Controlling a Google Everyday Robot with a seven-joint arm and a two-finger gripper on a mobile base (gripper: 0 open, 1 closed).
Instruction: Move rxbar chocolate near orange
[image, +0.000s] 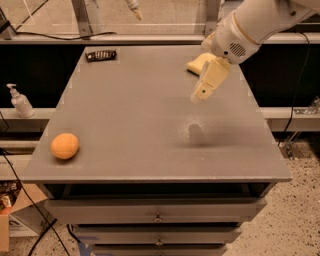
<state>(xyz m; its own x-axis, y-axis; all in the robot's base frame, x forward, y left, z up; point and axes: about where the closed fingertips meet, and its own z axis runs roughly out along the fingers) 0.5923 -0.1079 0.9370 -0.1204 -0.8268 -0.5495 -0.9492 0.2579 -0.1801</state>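
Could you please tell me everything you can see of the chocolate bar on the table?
The chocolate bar is small, flat and narrow, in a dark wrapper with pale markings. It lies flat near the far left corner of the grey table, its long side roughly along the back edge. Nothing touches it but the tabletop. The gripper hangs over the table's right half, well away from it.

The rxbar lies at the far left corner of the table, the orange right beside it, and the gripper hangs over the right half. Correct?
Not quite. The camera view shows the orange near the front left edge, far apart from the rxbar chocolate at the far left corner. The gripper does hang over the right half.
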